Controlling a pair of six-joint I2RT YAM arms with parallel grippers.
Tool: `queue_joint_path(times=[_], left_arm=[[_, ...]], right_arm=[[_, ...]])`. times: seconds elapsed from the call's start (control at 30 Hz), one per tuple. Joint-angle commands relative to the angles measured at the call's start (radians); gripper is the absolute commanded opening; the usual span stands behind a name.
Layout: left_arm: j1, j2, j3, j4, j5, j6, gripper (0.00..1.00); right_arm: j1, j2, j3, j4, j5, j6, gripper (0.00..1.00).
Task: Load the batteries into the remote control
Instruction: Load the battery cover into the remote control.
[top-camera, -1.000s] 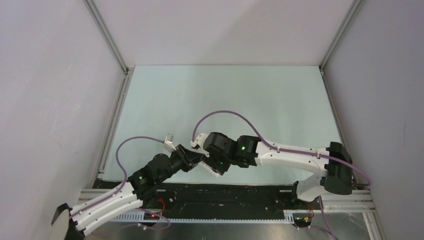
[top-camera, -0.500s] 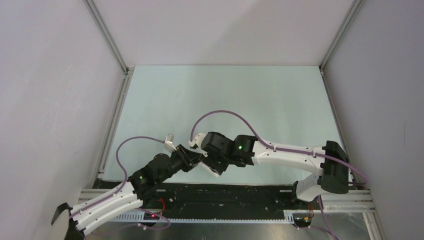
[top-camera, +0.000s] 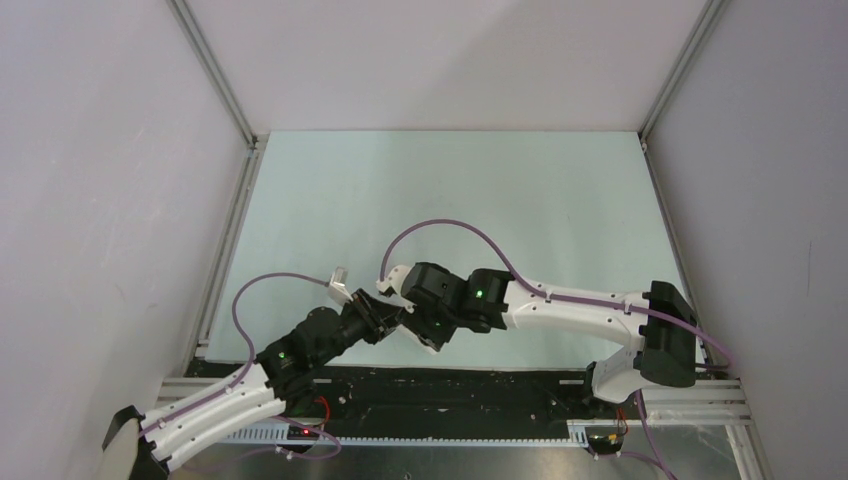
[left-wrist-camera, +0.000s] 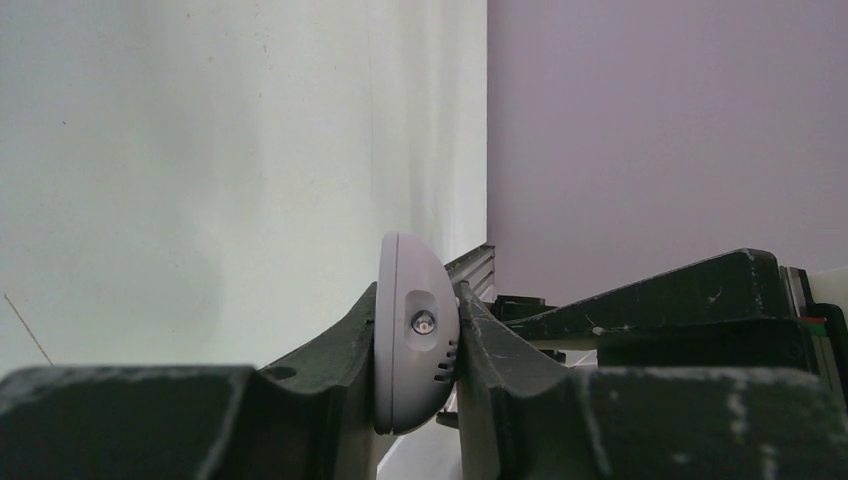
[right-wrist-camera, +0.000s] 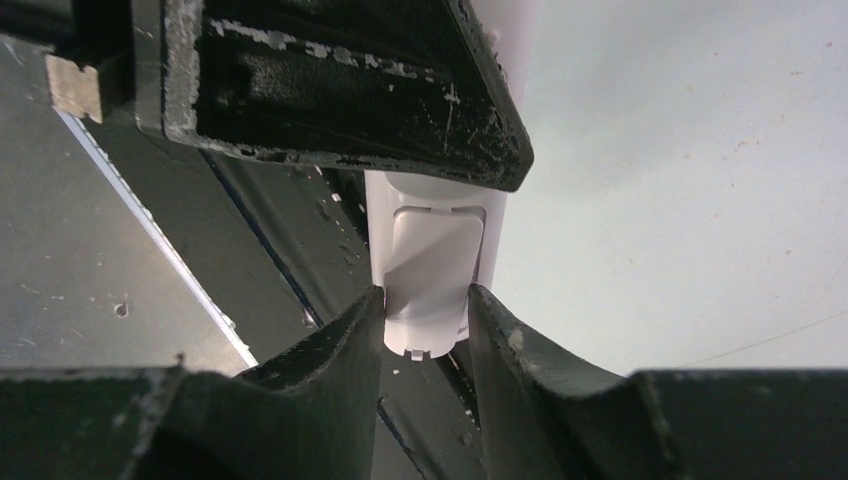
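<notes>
Both arms meet over the near edge of the table (top-camera: 520, 200), a bit left of its middle. The remote (left-wrist-camera: 413, 335) is held between them and looks lifted off the table, though the top view is too small to be sure.

The left gripper (left-wrist-camera: 420, 300) is clenched on the remote's rounded front end, the one with the small emitter window (left-wrist-camera: 421, 322). A finger presses each flat side with no gap showing.

The right gripper (right-wrist-camera: 425, 293) has its fingertips at the sides of the cover plate, over the remote's other end, with the back of the remote facing its camera. The white cover plate (right-wrist-camera: 428, 250) sits askew over its recess on the back, and its tabbed end sits right between the fingertips. The dark finger across the top of that view is probably the left gripper's.

No batteries show in any view, on the table or in either gripper. The battery bay is hidden under the cover plate.

Progress, as a judgement: with the cover over the bay and no loose batteries in sight, the loading is probably done. The step in hand looks like closing or seating the cover. The cover is not fully seated yet, and the pictures cannot confirm that both batteries are inside.

What is left, most likely: press the cover home, then put the remote back down on the table and let go.
</notes>
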Motion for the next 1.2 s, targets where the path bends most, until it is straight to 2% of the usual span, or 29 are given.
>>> queue_joint_path(times=[0.0, 0.17, 0.83, 1.17], left_arm=[[0.004, -0.019, 0.046, 0.058, 0.008, 0.012, 0.00], [0.002, -0.029, 0.043, 0.058, 0.008, 0.008, 0.00], [0.004, -0.025, 0.044, 0.061, 0.009, 0.004, 0.00], [0.004, -0.026, 0.043, 0.064, 0.013, 0.002, 0.00]], right_arm=[[-0.005, 0.000, 0.047, 0.056, -0.043, 0.008, 0.41], [-0.007, -0.006, 0.047, 0.063, -0.047, 0.008, 0.47], [-0.007, -0.021, 0.059, 0.017, 0.055, -0.016, 0.50], [-0.006, -0.015, 0.063, 0.015, 0.058, -0.021, 0.53]])
